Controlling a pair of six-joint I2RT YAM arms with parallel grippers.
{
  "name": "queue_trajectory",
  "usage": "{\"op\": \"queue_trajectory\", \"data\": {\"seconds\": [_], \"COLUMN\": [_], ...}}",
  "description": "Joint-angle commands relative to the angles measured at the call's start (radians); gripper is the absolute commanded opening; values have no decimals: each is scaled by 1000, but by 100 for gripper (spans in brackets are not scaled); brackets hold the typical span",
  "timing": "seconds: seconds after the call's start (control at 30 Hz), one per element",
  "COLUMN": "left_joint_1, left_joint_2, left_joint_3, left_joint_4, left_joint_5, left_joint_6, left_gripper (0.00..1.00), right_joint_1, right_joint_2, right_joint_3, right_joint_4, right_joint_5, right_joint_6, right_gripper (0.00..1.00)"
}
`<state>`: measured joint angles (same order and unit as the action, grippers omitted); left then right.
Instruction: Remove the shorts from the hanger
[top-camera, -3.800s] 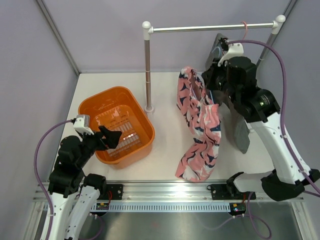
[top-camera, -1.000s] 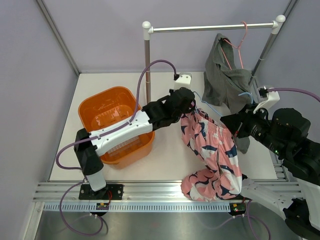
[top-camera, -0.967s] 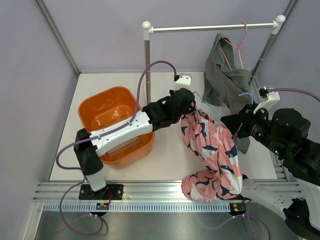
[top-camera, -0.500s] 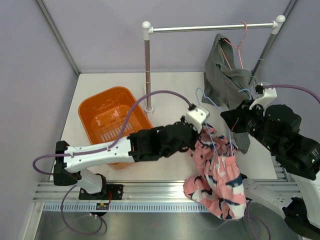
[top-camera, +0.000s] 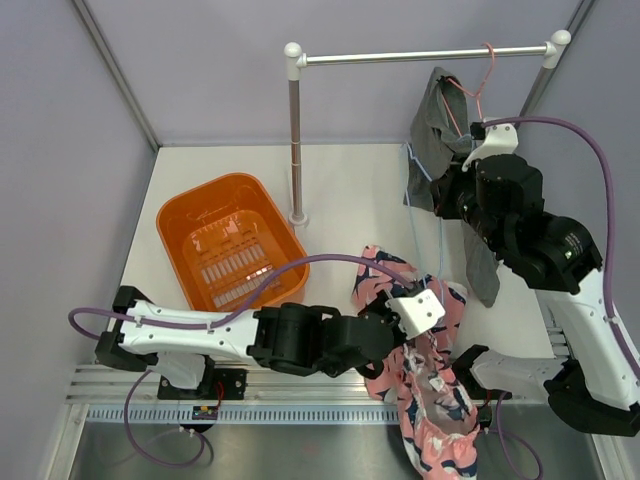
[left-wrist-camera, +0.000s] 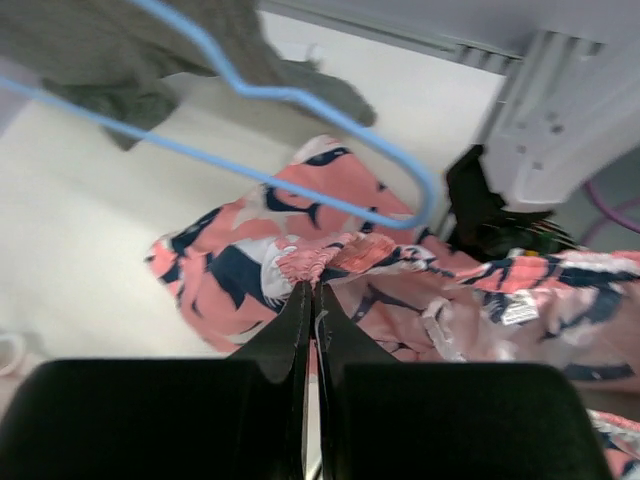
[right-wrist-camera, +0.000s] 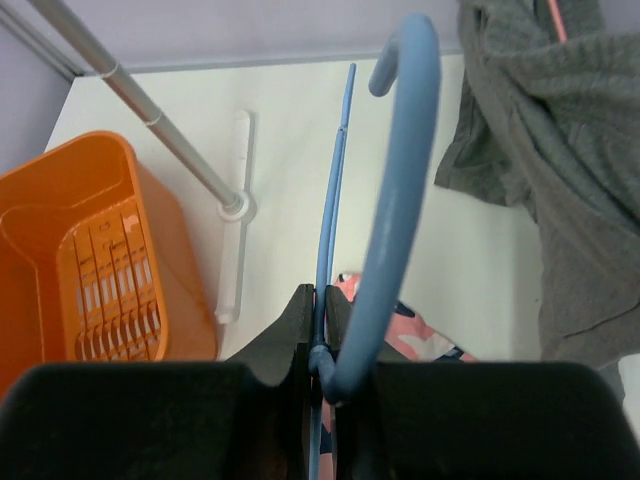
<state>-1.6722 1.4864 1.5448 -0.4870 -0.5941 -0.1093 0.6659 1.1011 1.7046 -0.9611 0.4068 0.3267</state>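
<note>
Looks nearly done: shorts (left-wrist-camera: 340, 255) off blue hanger (right-wrist-camera: 400, 150). Shorts edge pinched tight at tips of left tool (left-wrist-camera: 310, 296). Hanger squeezed tight in right tool (right-wrist-camera: 322, 300). To do: put shorts down.

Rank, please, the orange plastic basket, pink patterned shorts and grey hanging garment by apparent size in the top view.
1-2. Orange plastic basket, pink patterned shorts: too alike to rank.
3. Grey hanging garment, partly hidden.
</note>
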Motion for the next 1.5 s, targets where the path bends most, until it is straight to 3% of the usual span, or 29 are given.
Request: {"op": "queue_trajectory", "data": {"seconds": [0.0, 0.07, 0.23, 0.3, 0.33, 0.43, 0.57, 0.7, 0.9, 1.0, 1.17, 1.23, 1.4, 1.47], "left_joint_1": [12, 41, 137, 138, 138, 138, 138, 144, 163, 201, 376, 469, 610, 687], "left_joint_2": [-58, -81, -104, -116, -124, -178, -219, -299, -440, -520, -595, -589, -514, -494], "left_joint_3": [90, 133, 473, 561, 567, 560, 586, 488, 192, 4, -175, -170, -118, -97], "left_joint_4": [1, -2, 42, 261, 476, 890, 1111, 1176, 1180, 1098, 785, 577, 257, 84], "left_joint_5": [-287, -354, -444, -510, -521, -475, -373, -331, -371, -403, -408, -377, -411, -409], "left_joint_6": [43, 101, 331, 590, 776, 1082, 1265, 1297, 1216, 1046, 613, 416, 141, -47], "left_gripper": [0, 0, 0, 0, 0, 0, 0, 0, 0, 0, 0, 0, 0, 0], "right_joint_1": [9, 8, 8, 8, 8, 8, 9, 9, 9, 8, 9, 9, 8, 8], "right_joint_2": [2, -4, -6, -12, -18, -23, -10, -14, -20, -43, -69, -76, -80, -76], "right_joint_3": [102, 112, 121, 115, 110, 112, 130, 144, 142, 107, 60, 52, 50, 55], "right_joint_4": [19, 9, -27, -30, -28, -36, -54, -59, -53, -30, -25, -30, -53, -59], "right_joint_5": [105, 116, 121, 118, 106, 78, 60, 55, 43, 33, 23, 12, 1, -2], "right_joint_6": [-34, -34, -34, -28, -25, -15, -12, -15, -6, 5, 18, 20, 11, 3], "right_gripper": [0, 0, 0, 0, 0, 0, 0, 0, 0, 0, 0, 0, 0, 0]}}
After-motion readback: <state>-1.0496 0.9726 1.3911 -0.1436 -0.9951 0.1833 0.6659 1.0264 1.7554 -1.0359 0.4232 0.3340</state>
